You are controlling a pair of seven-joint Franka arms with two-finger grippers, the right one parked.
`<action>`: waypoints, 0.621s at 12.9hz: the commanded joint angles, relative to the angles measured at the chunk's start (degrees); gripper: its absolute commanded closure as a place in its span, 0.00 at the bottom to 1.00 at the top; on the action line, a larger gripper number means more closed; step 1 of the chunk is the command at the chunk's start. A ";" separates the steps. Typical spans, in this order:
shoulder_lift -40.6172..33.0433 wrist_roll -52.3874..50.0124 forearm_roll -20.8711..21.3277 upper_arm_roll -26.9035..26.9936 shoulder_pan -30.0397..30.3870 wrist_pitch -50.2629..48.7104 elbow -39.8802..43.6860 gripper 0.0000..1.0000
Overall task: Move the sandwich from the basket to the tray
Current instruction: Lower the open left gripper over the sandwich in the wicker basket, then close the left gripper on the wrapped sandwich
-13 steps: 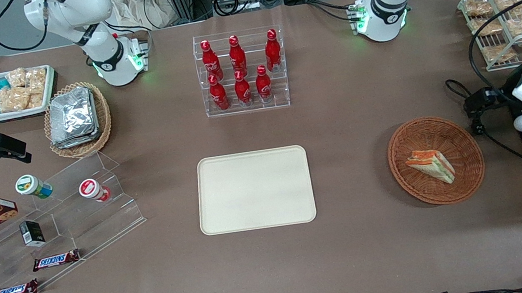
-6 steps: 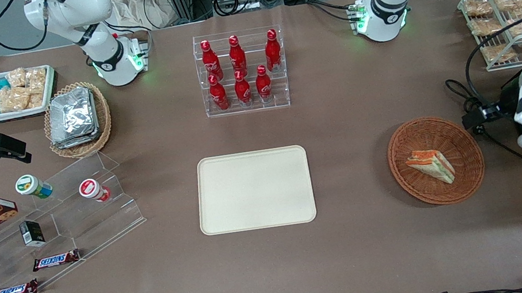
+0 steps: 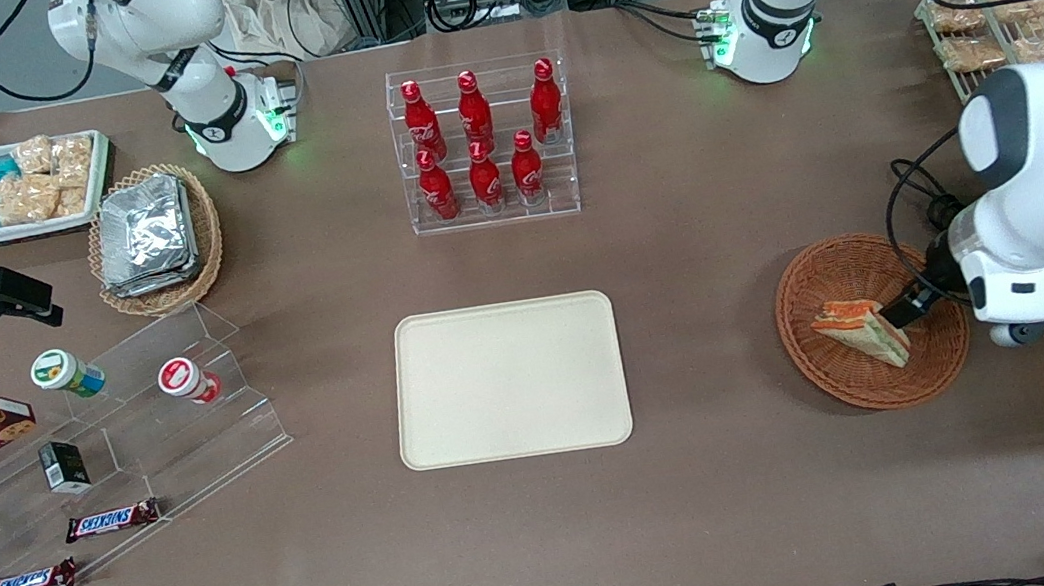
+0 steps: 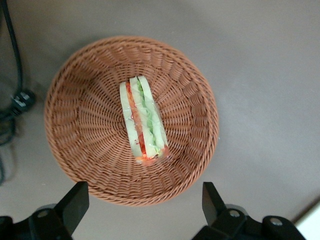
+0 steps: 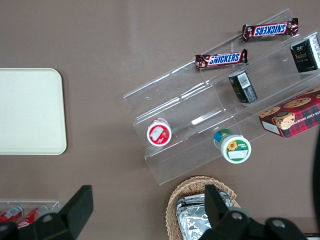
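The sandwich lay in the reddish-brown wicker basket, at the right of the front view. It rested on edge near the basket's middle, with its orange-red and green filling layers showing along the cut side. In the front view its long axis ran diagonally, from an orange-topped end at the upper left down to a narrower tip at the lower right. In the wrist view the sandwich showed as a long strip of white, red and green bands, running close to upright in the frame.

The left gripper hovered above the basket, its fingers spread wide and holding nothing. The line between them lay across the sandwich's length, which seemed the right alignment. In the front view the gripper hung over the basket's edge toward the working arm, just beside the sandwich.

The step in hand looked like the descent for the grasp. To do it well, the gripper should probably centre over the middle of the wedge and come straight down. The fingers should close on the two bread faces, gently, since the bread would likely squash or the layers slide. Fingertips must stay clear of the weave.

The cream-beige tray sat at the centre of the frame, well apart from the basket.
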 commanded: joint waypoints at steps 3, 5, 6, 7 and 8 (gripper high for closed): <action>3.16 -10.07 0.57 1.51 0.45 6.25 -3.02 0.00; 4.74 -12.98 0.57 1.68 0.45 6.17 -3.03 0.00; 5.09 -13.95 0.57 1.94 0.45 6.26 -3.03 0.00; 5.53 -14.39 0.57 1.95 0.36 6.26 -2.85 0.00; 6.32 -14.39 0.57 2.03 0.45 6.35 -2.68 0.00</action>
